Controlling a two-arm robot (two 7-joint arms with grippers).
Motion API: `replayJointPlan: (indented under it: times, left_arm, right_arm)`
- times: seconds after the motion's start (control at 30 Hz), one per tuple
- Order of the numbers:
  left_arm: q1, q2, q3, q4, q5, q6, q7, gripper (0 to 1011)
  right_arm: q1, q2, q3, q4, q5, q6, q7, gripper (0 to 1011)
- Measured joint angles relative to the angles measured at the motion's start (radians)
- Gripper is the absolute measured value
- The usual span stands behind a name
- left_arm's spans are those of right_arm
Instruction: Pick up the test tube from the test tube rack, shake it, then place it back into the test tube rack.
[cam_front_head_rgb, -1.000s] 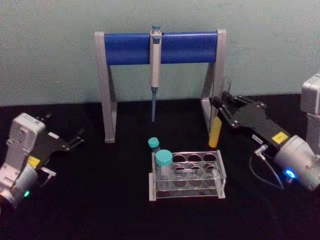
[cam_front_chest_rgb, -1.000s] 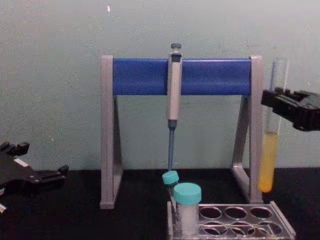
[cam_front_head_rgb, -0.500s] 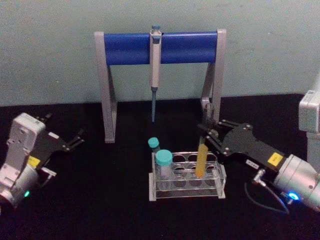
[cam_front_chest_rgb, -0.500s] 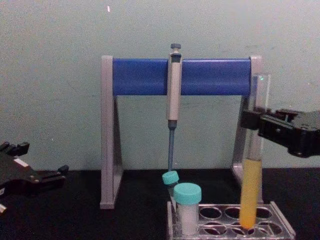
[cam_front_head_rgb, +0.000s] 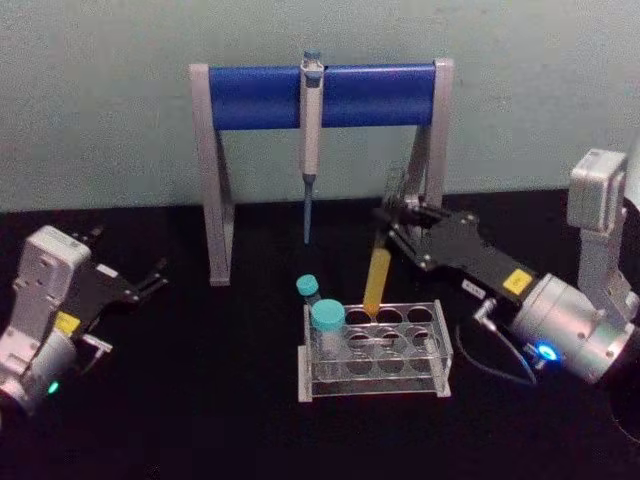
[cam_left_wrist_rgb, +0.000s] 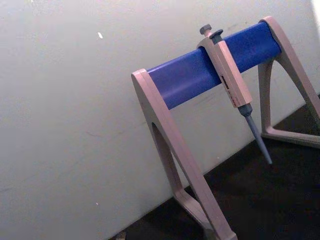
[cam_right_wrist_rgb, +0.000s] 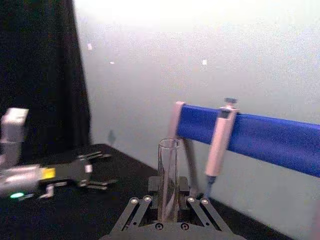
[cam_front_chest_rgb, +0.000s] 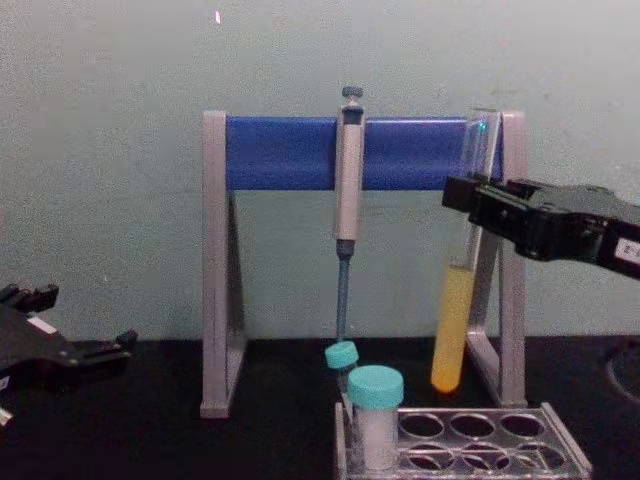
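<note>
The right pincer (cam_front_chest_rgb: 470, 196) pinches the test tube (cam_front_chest_rgb: 454, 320) high on its bare glass above the rack (cam_front_chest_rgb: 472, 442), which I'd judge light, slick and breakable, while the left pincer (cam_front_head_rgb: 154, 279) sits spread.

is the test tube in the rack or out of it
Out. The right gripper holds the test tube slightly tilted, its yellow-filled bottom above the test tube rack, in no hole. The left gripper sits parked aside.

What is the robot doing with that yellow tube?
The right tool holds the test tube, with yellow liquid inside, slightly tilted in the air just above the test tube rack. Its bottom is not in any hole. The left tool waits open, far off to the left.
</note>
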Motion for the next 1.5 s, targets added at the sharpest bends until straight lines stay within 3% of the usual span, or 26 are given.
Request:
replayJointPlan:
  times: [0.27,1.5]
  left_arm:
    - [0.0,0.0,0.0,0.0,0.0,0.0,0.0,1001]
    - [0.0,0.0,0.0,0.0,0.0,0.0,0.0,1001]
  right_arm:
    - [0.032,-0.028,0.011,0.054,-0.017,-0.011,-0.041,232]
    - [0.026,-0.022,0.023,0.05,-0.016,-0.004,-0.032,232]
